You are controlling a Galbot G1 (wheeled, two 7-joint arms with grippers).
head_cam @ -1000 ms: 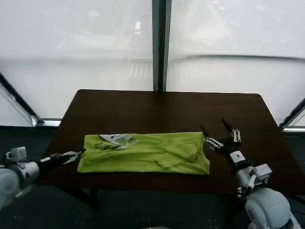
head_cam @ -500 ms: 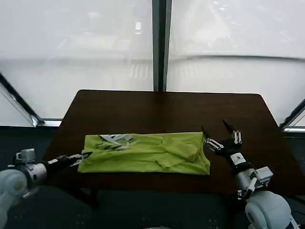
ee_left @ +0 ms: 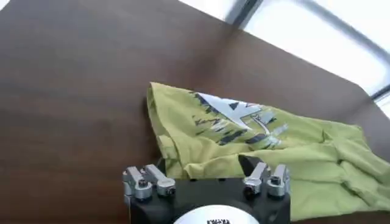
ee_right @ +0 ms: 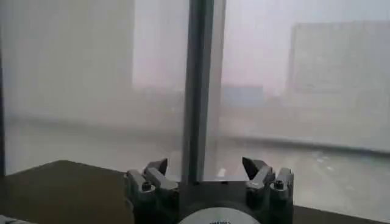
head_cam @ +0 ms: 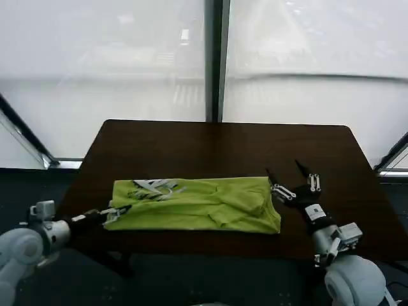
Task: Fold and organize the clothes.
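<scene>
Our left gripper sits at the T-shirt's near left corner, fingers apart, one over the fabric edge. Our right gripper hovers just beside the shirt's right end, fingers spread wide. We see the shirt lying folded lengthwise on the table.

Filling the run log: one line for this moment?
T-shirt folded on table | left gripper open at near-left corner | right gripper open beside right edge
</scene>
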